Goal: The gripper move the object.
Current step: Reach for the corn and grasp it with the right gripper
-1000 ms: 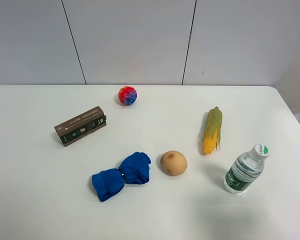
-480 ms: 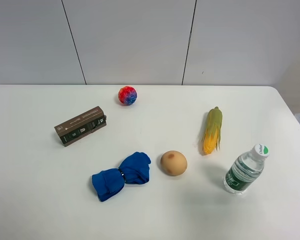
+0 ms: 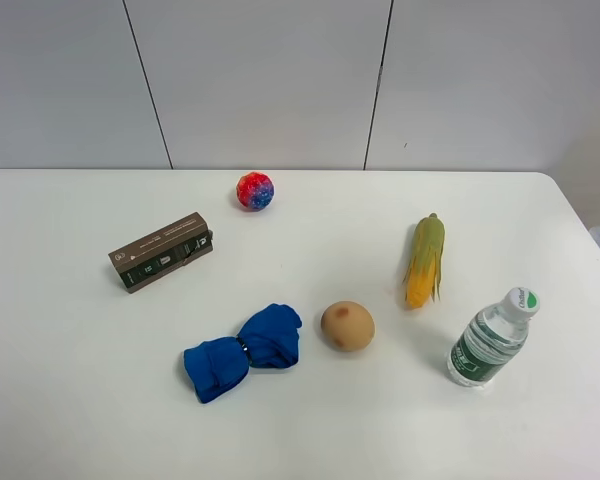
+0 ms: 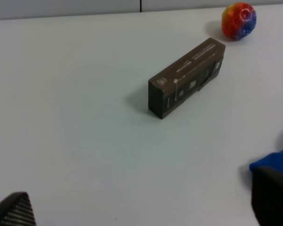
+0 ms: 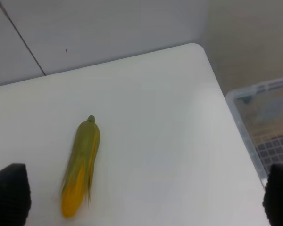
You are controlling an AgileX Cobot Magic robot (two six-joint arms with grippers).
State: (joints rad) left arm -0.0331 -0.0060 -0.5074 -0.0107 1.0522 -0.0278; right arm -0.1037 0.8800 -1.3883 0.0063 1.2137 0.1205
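The ear of corn (image 3: 425,262) lies on the white table (image 3: 310,240) at the right, green husk end pointing to the back, yellow kernels to the front. It also shows in the right wrist view (image 5: 80,165), between and beyond my right gripper (image 5: 144,200), whose two black fingertips (image 5: 9,195) stand wide apart with nothing between them. My left gripper (image 4: 141,209) is open and empty too, with only its fingertips (image 4: 272,197) showing. Neither arm appears in the exterior high view.
A brown box (image 3: 161,251) lies at the left, a multicoloured ball (image 3: 255,191) at the back, a blue cloth bundle (image 3: 242,351) and a round tan ball (image 3: 347,326) in front. A water bottle (image 3: 490,340) stands near the corn. A clear bin (image 5: 266,127) sits beyond the table's right edge.
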